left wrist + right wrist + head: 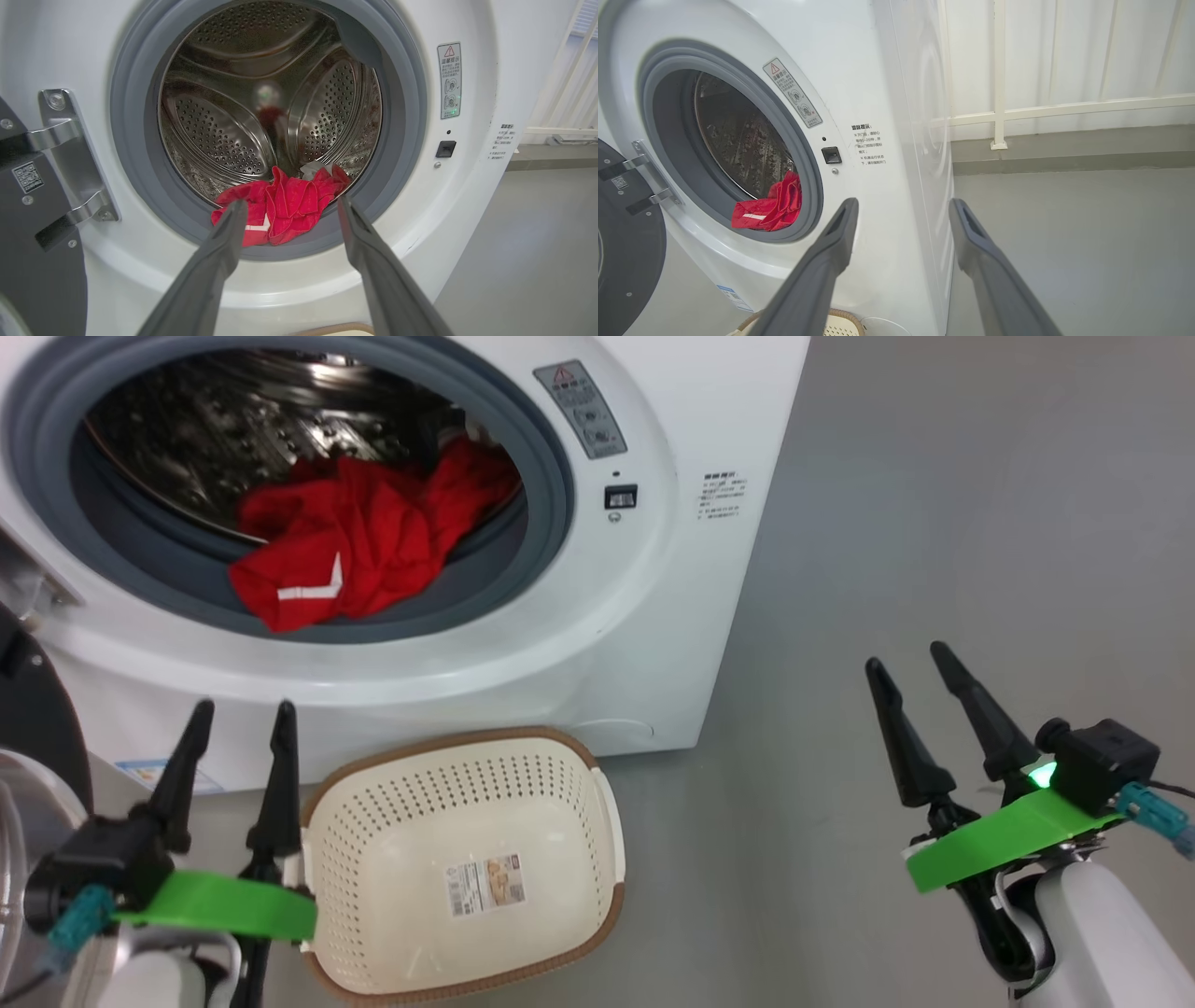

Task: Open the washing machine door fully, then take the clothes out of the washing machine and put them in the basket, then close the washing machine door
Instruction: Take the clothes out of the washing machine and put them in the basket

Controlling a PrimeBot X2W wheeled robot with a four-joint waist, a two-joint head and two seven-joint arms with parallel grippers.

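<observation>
The white washing machine (653, 616) stands with its door (33, 709) swung wide to the left on its hinge (70, 154). Red clothes (359, 537) with a white stripe lie at the drum's front lip, also seen in the left wrist view (285, 207) and the right wrist view (770, 210). The cream basket (373, 859) sits on the floor below the opening, with nothing but its paper label inside. My left gripper (241, 711) hangs open beside the basket's left rim, its fingers pointing at the clothes. My right gripper (906, 658) is open over bare floor, right of the machine.
Grey floor (934, 523) stretches to the right of the machine. A white railing (1064, 109) and wall stand behind it. The open door's dark inner face (626, 242) takes up the room at the left.
</observation>
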